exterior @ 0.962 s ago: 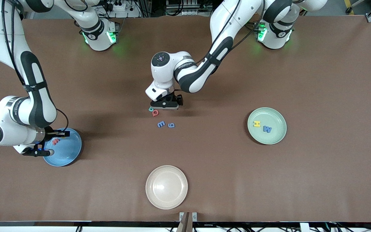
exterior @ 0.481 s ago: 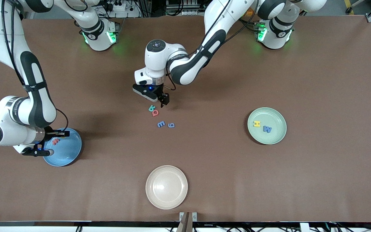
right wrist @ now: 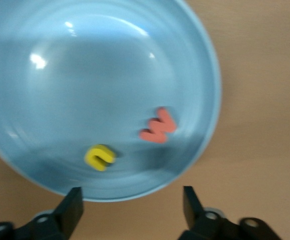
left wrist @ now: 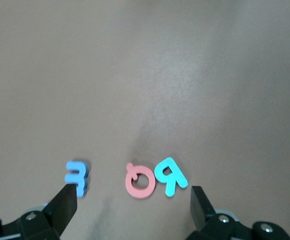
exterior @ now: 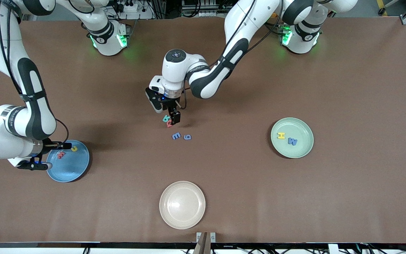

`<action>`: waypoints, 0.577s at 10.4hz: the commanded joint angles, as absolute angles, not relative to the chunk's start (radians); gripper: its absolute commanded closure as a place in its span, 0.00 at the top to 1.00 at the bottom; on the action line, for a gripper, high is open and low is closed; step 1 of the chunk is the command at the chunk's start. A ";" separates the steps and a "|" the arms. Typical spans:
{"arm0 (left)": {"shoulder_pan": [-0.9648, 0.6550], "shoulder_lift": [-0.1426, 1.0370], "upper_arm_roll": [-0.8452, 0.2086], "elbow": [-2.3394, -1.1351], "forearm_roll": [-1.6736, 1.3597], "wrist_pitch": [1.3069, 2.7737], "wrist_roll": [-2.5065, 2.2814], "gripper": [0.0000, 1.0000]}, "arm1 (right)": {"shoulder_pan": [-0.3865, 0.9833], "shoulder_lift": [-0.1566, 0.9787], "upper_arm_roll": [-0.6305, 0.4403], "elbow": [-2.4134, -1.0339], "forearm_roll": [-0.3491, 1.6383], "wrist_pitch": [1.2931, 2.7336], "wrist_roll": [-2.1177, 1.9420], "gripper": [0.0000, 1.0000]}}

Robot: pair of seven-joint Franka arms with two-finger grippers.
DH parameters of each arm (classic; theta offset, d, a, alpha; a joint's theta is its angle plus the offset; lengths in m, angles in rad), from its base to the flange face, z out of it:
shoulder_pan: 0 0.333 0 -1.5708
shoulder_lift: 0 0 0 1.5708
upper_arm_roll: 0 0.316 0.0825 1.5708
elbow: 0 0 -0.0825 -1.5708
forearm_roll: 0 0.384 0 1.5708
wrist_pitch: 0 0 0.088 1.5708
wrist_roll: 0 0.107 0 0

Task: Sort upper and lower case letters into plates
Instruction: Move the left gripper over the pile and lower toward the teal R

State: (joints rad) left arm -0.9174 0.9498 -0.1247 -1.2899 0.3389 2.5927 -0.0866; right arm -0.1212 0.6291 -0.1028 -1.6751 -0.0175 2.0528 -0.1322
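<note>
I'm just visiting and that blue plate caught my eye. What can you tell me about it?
The blue plate is round, shallow and light blue, with a glossy plastic look. It lies flat on the brown table at the right arm's end. Two small letters lie in it, apart from each other: a red letter and a yellow letter. The right gripper hangs open over its rim, empty, touching nothing.

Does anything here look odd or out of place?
Nothing spilled or damaged. The cream plate sits unused, nearest the front camera. Four letters remain loose mid-table: red Q and teal letter under the open left gripper, blue m beside another blue letter.
</note>
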 commanded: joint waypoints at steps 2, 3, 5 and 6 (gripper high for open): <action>-0.910 0.973 -0.144 -1.278 0.339 2.648 0.055 1.00 | -0.138 0.647 -0.084 -1.667 -0.051 2.083 -0.137 1.00; -0.907 0.971 -0.167 -1.278 0.319 2.648 0.095 1.00 | -0.140 0.649 -0.084 -1.666 -0.051 2.091 -0.137 1.00; -0.890 0.963 -0.221 -1.275 0.193 2.648 0.191 1.00 | -0.141 0.657 -0.084 -1.666 -0.051 2.101 -0.137 1.00; -0.888 0.959 -0.227 -1.278 0.174 2.648 0.211 1.00 | -0.144 0.663 -0.086 -1.666 -0.051 2.111 -0.137 1.00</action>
